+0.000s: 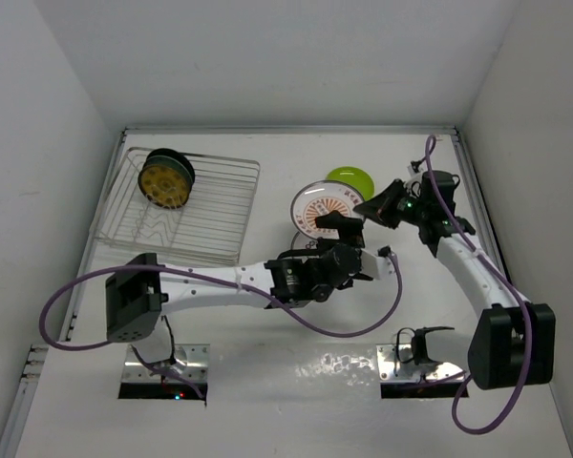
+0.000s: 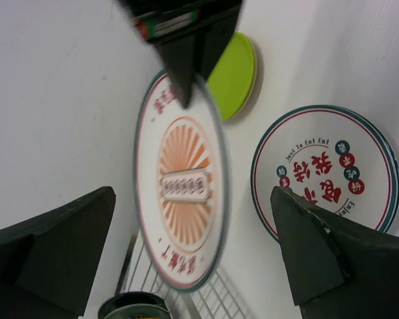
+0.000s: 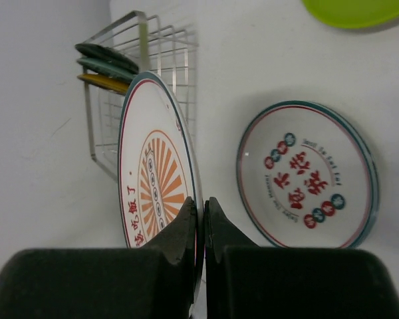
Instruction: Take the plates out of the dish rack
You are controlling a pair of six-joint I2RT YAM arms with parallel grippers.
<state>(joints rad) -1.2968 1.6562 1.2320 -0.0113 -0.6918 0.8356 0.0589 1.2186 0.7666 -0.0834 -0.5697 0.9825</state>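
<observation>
Orange-centre plate (image 3: 156, 179), held on edge over the middle of the table (image 1: 267, 382), is clenched by its rim in your right gripper (image 3: 201, 203). Your left gripper (image 2: 193, 193) flanks it, released and spread wide. The red-dot plate (image 3: 306, 174) lies flat just beside it, with the lime green plate (image 1: 351, 178) nearer the far edge. The yellow-brown plate (image 1: 164, 183) and black plate (image 1: 168, 154) stand in the dish rack (image 1: 186, 215) at the far-left corner.

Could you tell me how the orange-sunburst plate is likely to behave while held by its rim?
The orange-sunburst plate looks rigid, so it should not flex. Only the right end effector pinches its smooth rim, edge-on, so it may slip or pivot. Let go upright, it would probably tip or roll.
</observation>
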